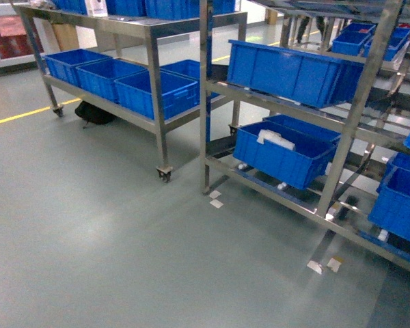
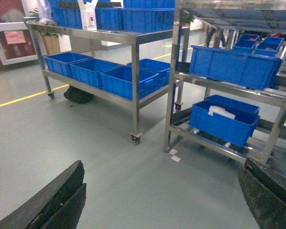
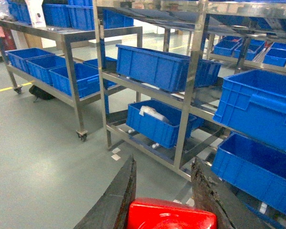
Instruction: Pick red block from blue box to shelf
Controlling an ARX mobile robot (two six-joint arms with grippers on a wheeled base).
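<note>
Ahead on grey floor: steel shelf [image 1: 348, 130], tiered, carrying deep-blue crates [image 1: 290, 72]. Right gripper [image 3: 164, 195] clamped on red block [image 3: 170, 215], glossy, bright, visible only in right wrist view. Left gripper [image 2: 162, 200] fingers spread apart, empty.

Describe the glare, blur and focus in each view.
Head view: soft overall, ceiling light glaring off the floor. Left wrist view: hand fingers dark and blurred at the bottom corners. Right wrist view: red block in the right hand close and soft; shelf uprights shine.
</note>
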